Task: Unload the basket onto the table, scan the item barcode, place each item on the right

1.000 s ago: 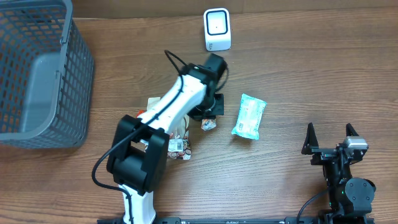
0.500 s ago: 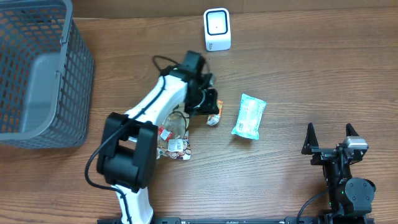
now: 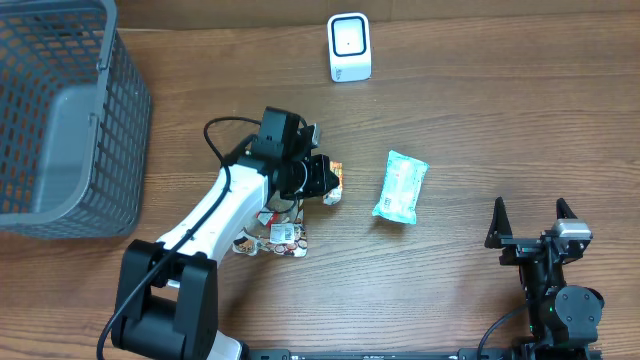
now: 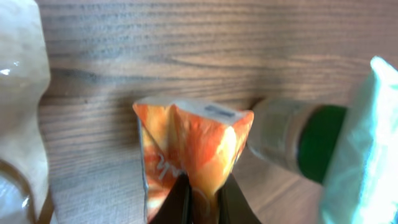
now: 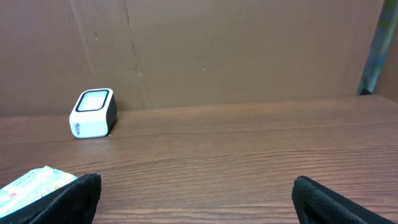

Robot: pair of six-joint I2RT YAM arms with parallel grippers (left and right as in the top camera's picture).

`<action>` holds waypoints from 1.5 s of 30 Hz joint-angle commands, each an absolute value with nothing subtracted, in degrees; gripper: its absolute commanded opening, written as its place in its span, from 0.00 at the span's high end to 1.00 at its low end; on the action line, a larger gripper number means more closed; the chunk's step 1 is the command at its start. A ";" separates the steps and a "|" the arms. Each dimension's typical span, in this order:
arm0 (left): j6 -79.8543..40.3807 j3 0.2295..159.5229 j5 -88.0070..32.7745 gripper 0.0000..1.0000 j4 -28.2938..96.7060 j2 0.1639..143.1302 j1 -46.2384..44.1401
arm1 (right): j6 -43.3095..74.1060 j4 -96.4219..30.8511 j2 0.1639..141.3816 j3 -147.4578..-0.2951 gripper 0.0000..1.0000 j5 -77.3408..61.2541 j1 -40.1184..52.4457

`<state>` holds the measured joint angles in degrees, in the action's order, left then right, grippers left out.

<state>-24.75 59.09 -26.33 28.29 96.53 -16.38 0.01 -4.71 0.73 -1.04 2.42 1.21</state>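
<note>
Scanner sits beyond left end effector pinching orange sachet, green pack just beside; right end effector stands spread.

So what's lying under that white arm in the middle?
A colourful printed packet pokes out from under the left arm, flat on the table. The arm covers part of it, so its whole shape, and anything else beneath, is hidden.

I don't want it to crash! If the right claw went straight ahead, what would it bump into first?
Probably nothing close. The open right claw faces bare table; the white scanner and green packet sit off to its left. Farther on, it would likely meet the brown wall behind.
</note>
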 commanded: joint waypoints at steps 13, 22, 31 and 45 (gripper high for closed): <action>-26.81 48.58 -33.89 0.96 17.12 96.73 -12.36 | 0.21 -4.49 0.16 -0.45 0.00 2.85 0.99; -26.72 48.58 -28.69 0.95 19.29 96.73 -12.36 | 0.21 -4.47 0.16 -0.45 0.00 2.85 0.99; -25.69 49.01 -28.53 0.87 19.49 96.66 -12.34 | 0.21 -4.47 0.16 -0.45 0.00 2.85 0.99; -22.55 51.75 -27.62 0.85 24.03 95.46 -12.34 | 0.21 -4.49 0.16 -0.45 0.00 2.85 0.99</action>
<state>-25.17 49.45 -29.10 22.76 96.64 -12.34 0.01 -4.73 0.73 -1.04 2.39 1.21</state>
